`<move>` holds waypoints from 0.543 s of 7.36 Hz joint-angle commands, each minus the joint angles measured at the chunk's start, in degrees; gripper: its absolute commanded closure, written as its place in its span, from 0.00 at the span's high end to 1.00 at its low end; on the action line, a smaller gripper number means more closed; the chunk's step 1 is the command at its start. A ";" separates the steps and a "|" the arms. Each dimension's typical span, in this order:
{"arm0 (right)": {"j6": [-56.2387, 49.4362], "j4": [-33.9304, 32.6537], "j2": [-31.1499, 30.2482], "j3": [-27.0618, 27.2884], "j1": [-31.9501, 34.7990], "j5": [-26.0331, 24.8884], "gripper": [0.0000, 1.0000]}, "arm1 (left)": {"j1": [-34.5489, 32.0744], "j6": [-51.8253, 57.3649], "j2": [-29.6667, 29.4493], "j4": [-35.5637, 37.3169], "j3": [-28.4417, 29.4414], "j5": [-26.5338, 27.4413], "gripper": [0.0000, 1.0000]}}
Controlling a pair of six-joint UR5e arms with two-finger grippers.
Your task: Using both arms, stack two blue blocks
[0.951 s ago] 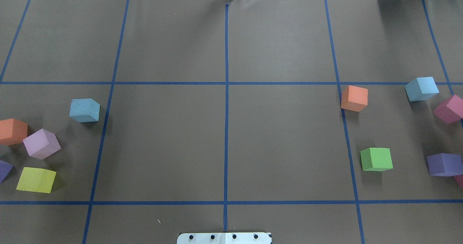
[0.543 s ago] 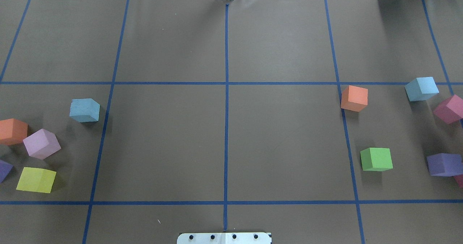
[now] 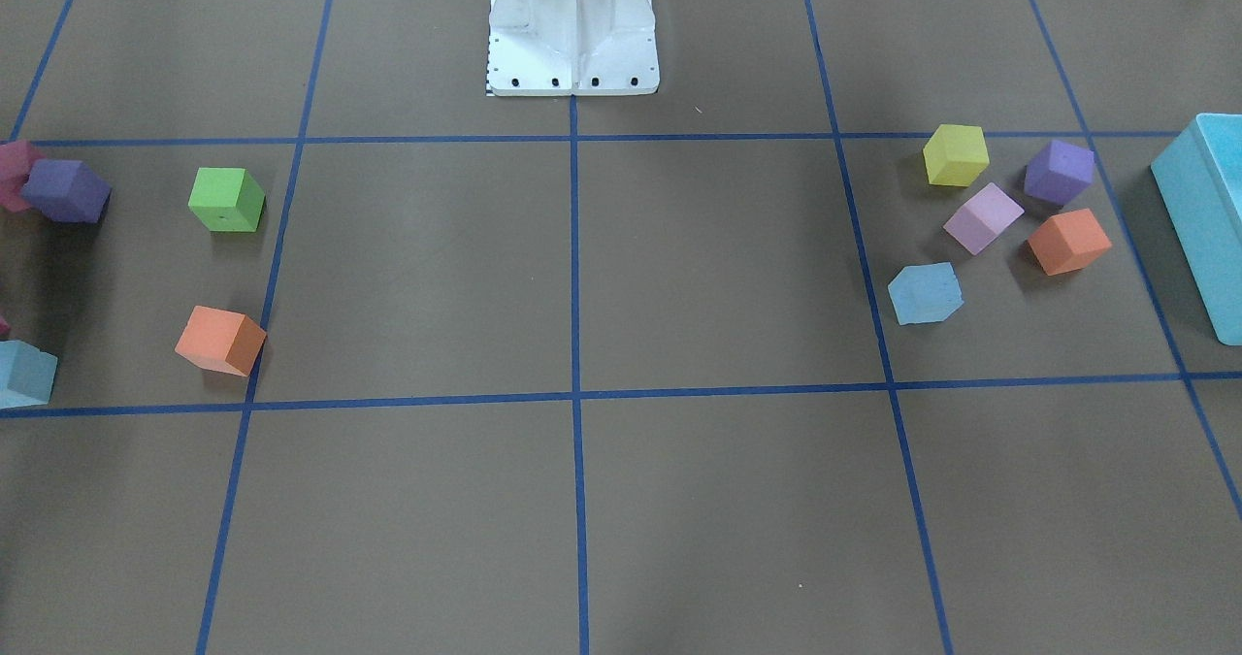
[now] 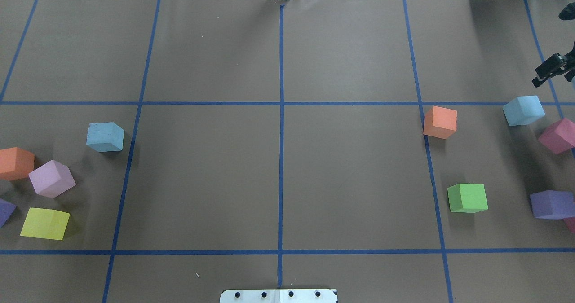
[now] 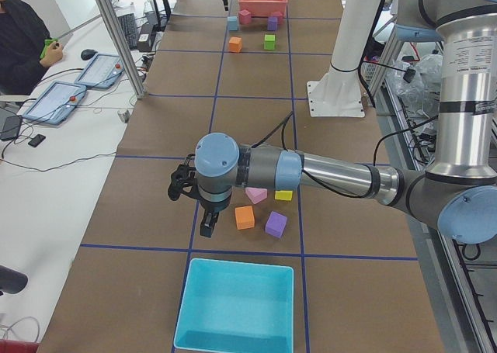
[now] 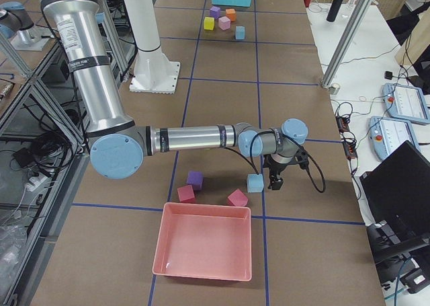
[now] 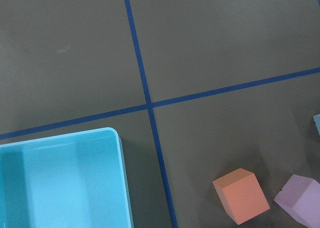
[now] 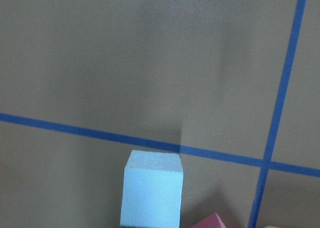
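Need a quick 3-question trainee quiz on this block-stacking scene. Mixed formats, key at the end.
1. True or false: the left light sky-blue foam cube rests on top of the right light sky-blue foam cube.
2. The large rectangular turquoise bin stands at: A) the robot's left end of the table; B) the robot's right end; C) the table's centre.
3. How many orange foam cubes lie on the brown table?

Key:
1. False. They lie apart, on opposite sides of the table.
2. A.
3. Two.
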 commanded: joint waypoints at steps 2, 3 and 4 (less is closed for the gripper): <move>4.73 2.97 1.19 -1.96 -3.18 -0.76 1.00 | 0.23 -3.09 -0.07 -0.29 -1.17 -0.04 0.98; 4.64 3.50 0.23 -2.13 -3.71 -2.24 1.00 | 0.23 -3.09 -0.07 -0.29 -1.18 -0.04 0.98; 4.73 5.33 -0.21 -2.57 -4.23 -3.74 1.00 | 0.23 -3.09 -0.07 -0.29 -1.09 -0.04 0.98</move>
